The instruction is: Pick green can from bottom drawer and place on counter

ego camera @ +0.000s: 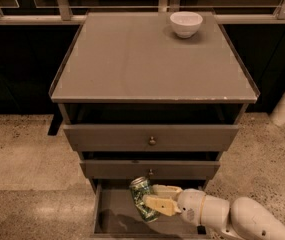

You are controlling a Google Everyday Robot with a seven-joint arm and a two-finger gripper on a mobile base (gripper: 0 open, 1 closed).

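The pincer [150,196] was found low at the front of the cabinet, set over the pulled-out bottom drawer [113,211]. Its two pale fingers [161,205] were closed about the green can [141,190]. One finger was laid across the can's front and the other was set along its right side, so that the can was gripped between them. The can was tilted, with its top leaned up and to the left of the pincer and its lower end seen just below the fingertips, inside the drawer. It was raised clear of the drawer's bottom. The white arm [232,216] was stretched out behind the pincer, to the right. Two taller drawers [152,134] with round knobs were stacked directly above the pincer. The desk [142,64] was spread well above it, and a white bowl [186,24] was set at the desk's far right, well apart from the pincer.
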